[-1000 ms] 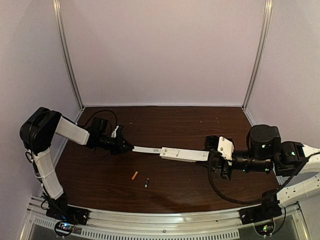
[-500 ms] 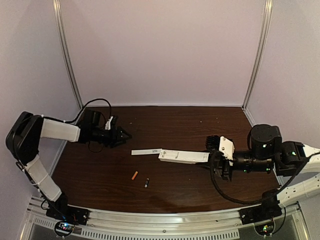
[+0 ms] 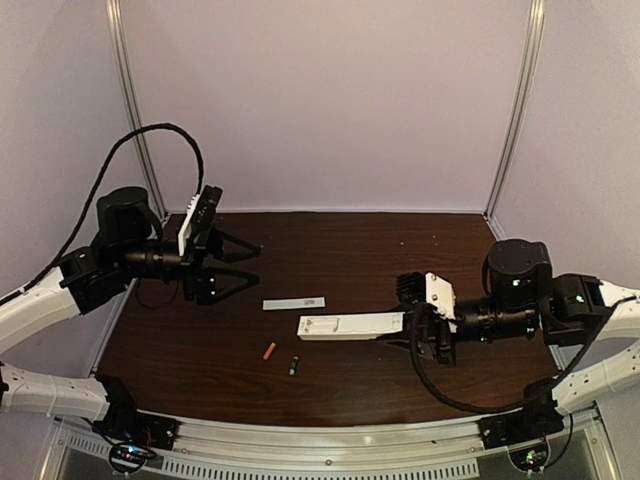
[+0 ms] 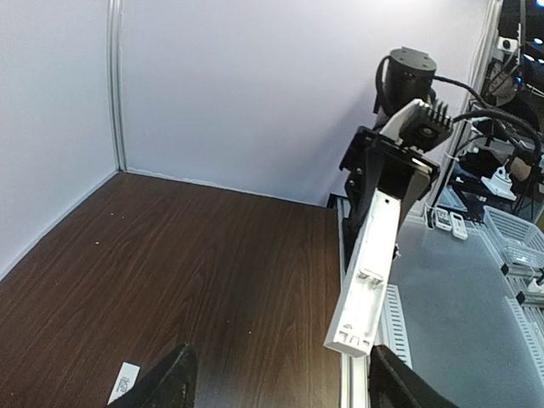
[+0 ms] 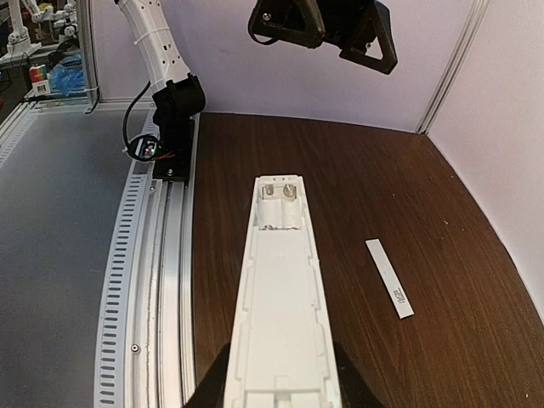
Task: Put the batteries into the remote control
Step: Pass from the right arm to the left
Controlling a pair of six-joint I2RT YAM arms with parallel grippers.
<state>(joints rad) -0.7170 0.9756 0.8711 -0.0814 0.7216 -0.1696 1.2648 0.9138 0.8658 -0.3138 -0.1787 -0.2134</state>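
Observation:
The remote control (image 3: 350, 325) is a slim white bar held level above the table, back side up, with my right gripper (image 3: 410, 325) shut on its right end. In the right wrist view the remote control (image 5: 280, 289) runs away from the gripper (image 5: 280, 387), and its bare battery bay (image 5: 280, 204) sits at the far end. The orange battery (image 3: 269, 351) and the black battery (image 3: 293, 366) lie on the table in front of the remote's left end. My left gripper (image 3: 258, 260) hangs open and empty above the table's left side, and the remote control (image 4: 367, 272) shows ahead of it.
A thin white cover strip (image 3: 294, 302) lies flat on the dark wood table (image 3: 350, 250) just behind the remote's left end; the cover strip (image 5: 390, 278) also shows in the right wrist view. Pale walls enclose three sides. A metal rail (image 3: 330, 455) runs along the near edge.
My left gripper opened, let go of the white cover strip, then rose and drew back to the left. The strip now lies on the table. The remote shifted slightly left.

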